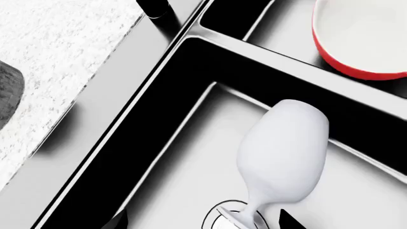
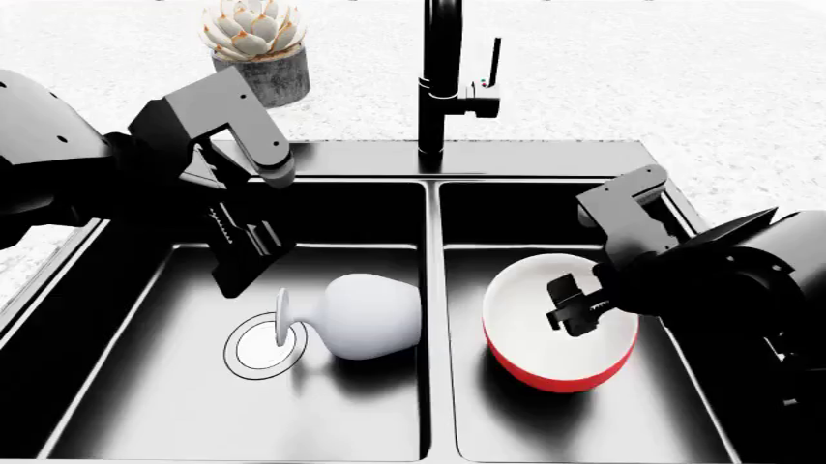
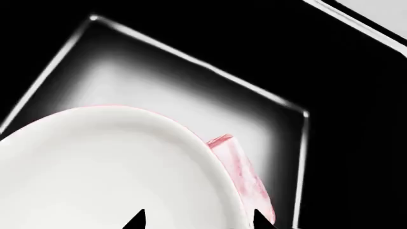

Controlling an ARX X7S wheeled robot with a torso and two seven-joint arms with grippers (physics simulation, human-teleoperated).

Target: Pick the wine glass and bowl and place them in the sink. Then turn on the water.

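The pale wine glass lies on its side in the left basin of the black sink, its foot over the round drain. My left gripper hangs well above the foot, open, with the fingertips wide apart and not touching the glass. The red bowl, white inside, sits tilted in the right basin. My right gripper is open, one fingertip over the white inside and one outside the rim.
The tall black faucet with its side lever rises behind the divider. A succulent in a grey pot stands on the speckled granite counter at the back left. Basin walls close in around the right gripper.
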